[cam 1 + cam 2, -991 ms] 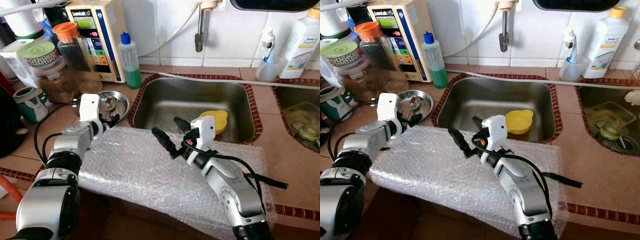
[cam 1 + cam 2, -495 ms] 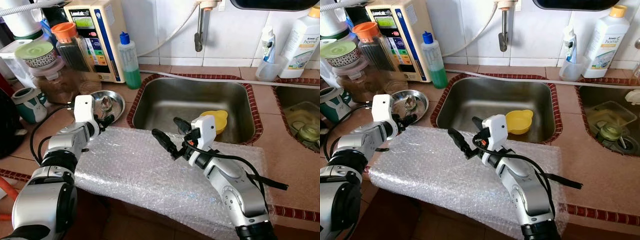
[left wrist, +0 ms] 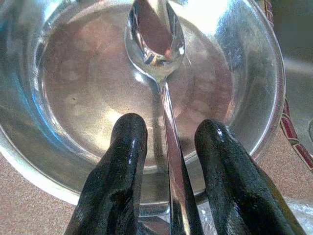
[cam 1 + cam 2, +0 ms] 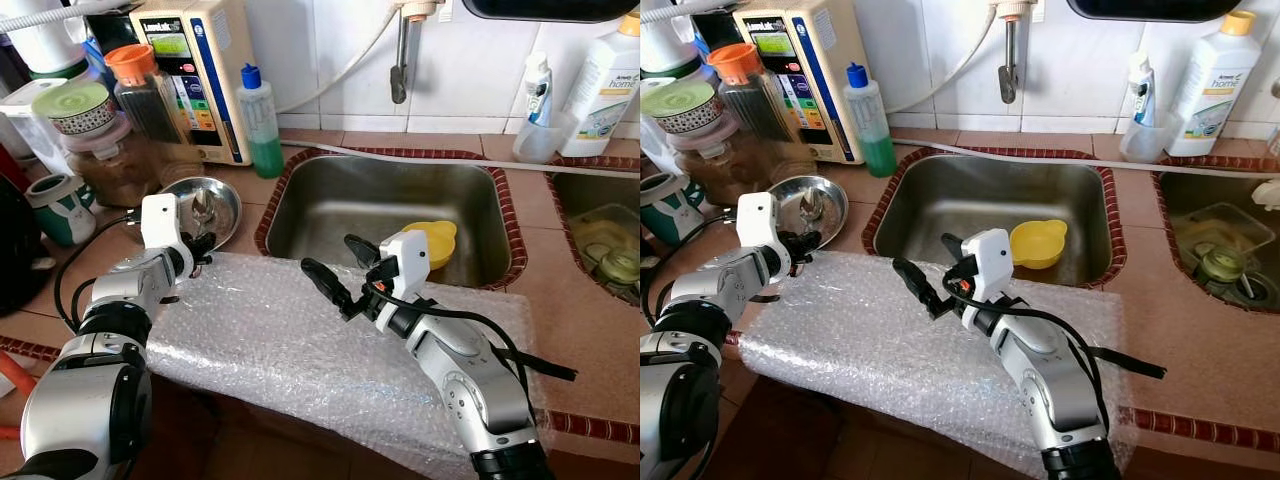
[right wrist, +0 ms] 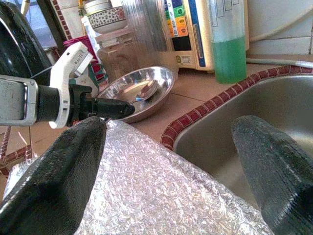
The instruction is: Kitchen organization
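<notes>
Here, in the head views, the left gripper [image 4: 200,243] sits at the near rim of the steel bowl [image 4: 232,200] on the counter, while the right gripper [image 4: 335,270] hovers spread wide and empty above the bubble wrap [image 4: 280,340] by the sink [image 4: 380,205]. In the left wrist view, the fingers [image 3: 122,161] flank the handle of a shiny metal spoon [image 3: 156,44] lying in the bowl, with a gap each side, so not yet clamped. The step appears to be picking up the spoon; next calls for closing on the thin handle and lifting.
</notes>
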`<state>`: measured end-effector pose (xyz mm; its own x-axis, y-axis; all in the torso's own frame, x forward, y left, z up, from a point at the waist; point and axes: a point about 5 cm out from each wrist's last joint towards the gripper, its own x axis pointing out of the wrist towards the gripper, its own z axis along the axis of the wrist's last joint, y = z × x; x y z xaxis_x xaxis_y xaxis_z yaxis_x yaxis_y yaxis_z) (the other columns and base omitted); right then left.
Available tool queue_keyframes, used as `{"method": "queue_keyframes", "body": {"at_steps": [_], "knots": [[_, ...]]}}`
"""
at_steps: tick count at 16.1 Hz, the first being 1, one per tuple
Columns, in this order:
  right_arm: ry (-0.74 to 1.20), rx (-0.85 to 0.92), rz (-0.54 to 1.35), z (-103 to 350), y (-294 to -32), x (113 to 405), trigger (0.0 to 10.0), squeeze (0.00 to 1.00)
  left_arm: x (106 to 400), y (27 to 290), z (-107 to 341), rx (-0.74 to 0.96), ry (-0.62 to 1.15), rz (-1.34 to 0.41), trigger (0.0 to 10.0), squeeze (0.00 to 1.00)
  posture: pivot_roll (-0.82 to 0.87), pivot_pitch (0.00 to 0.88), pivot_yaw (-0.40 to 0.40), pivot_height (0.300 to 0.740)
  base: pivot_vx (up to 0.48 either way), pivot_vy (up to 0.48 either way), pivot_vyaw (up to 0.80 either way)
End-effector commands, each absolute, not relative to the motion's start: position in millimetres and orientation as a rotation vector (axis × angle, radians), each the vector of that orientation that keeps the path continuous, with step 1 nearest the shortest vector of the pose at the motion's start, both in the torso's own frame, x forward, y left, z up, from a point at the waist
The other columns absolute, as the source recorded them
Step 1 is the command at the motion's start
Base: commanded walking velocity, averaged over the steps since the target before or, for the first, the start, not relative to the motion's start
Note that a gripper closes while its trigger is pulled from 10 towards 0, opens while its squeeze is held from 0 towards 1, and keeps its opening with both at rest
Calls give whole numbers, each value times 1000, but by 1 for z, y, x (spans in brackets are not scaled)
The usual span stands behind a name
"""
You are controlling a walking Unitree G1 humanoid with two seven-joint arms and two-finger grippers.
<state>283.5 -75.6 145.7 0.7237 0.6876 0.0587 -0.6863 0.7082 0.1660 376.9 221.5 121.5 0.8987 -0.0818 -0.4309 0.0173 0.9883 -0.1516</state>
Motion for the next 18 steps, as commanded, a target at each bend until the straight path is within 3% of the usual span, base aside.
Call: {"method": "queue_keyframes", "body": {"at_steps": [1,18], "knots": [[-22,168,790,154,-70,283,10000,0,374,232,119,-128,451,-8,0,0,10,0,134,740,0,0,0],[-54,149,674,158,-80,298,10000,0,386,208,148,-93,141,-36,0,0,13,0,118,740,0,0,0]]}}
